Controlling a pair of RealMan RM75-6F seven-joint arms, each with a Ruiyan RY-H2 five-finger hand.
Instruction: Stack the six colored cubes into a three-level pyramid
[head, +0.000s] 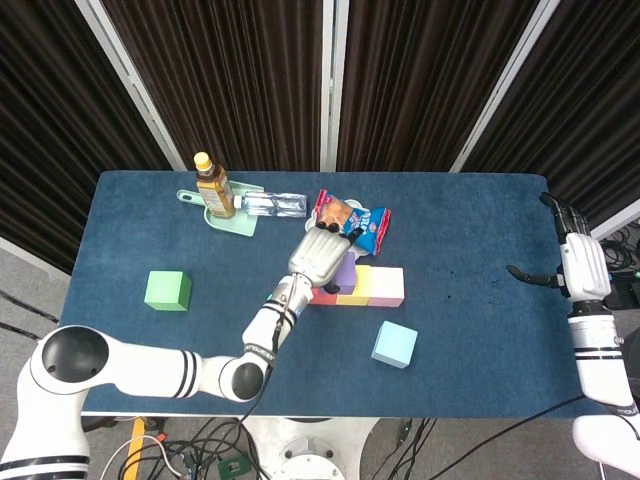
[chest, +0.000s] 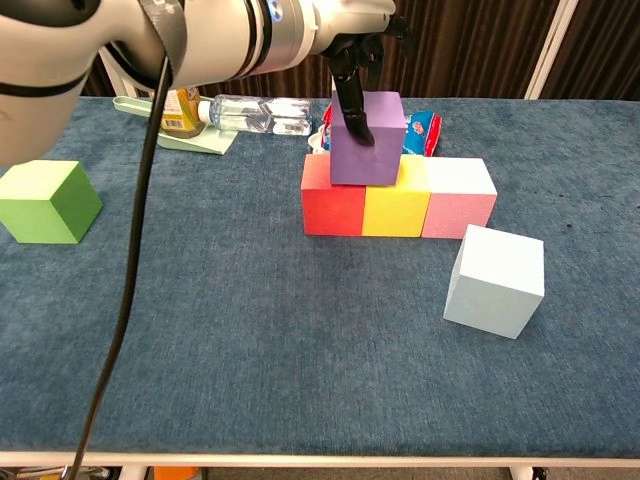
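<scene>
Red (chest: 333, 208), yellow (chest: 395, 210) and pink (chest: 458, 204) cubes stand in a row at mid-table. A purple cube (chest: 368, 140) sits on top, over the seam between red and yellow. My left hand (head: 320, 258) grips it from above, with one finger (chest: 353, 105) lying down its front face. In the head view the hand hides most of the purple cube (head: 346, 272). A light blue cube (chest: 495, 280) lies alone in front of the pink one. Far to the left sits a green cube (chest: 45, 200). My right hand (head: 580, 265) hovers open beyond the table's right edge.
At the back left a tea bottle (head: 213, 186) stands on a pale green dish (head: 236, 221), with a clear water bottle (head: 273, 204) lying beside it. A snack bag (head: 355, 217) lies just behind the cube row.
</scene>
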